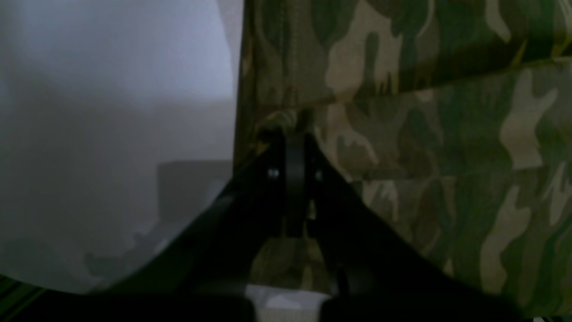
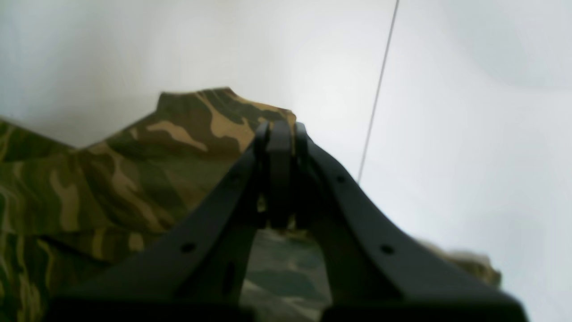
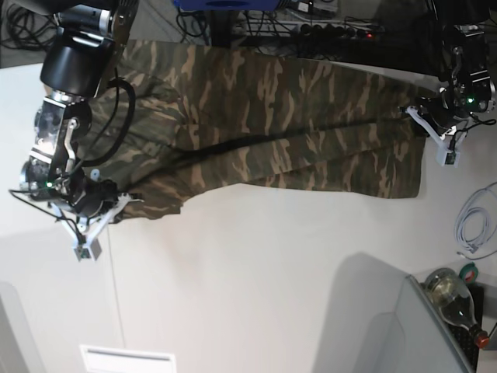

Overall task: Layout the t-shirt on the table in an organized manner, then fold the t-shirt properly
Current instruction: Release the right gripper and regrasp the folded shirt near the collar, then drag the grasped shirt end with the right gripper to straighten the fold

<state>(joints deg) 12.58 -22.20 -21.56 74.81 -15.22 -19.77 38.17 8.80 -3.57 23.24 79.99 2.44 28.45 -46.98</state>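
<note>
The camouflage t-shirt point(image 3: 264, 124) lies mostly on the white table between my two grippers. My right gripper point(image 3: 124, 200), at the left of the base view, is shut on a shirt edge; the right wrist view shows its closed fingers point(image 2: 279, 143) pinching the cloth point(image 2: 134, 170). My left gripper point(image 3: 419, 116), at the right of the base view, is shut on the opposite shirt edge; the left wrist view shows its closed fingers point(image 1: 292, 152) on the fabric point(image 1: 424, 134). The shirt's neck and label are not visible.
A thin dark seam point(image 2: 377, 94) runs across the table. A grey box point(image 3: 404, 334), a bottle point(image 3: 454, 299) and a white cable point(image 3: 477, 221) sit at the lower right. Cables and equipment point(image 3: 311, 27) line the far edge.
</note>
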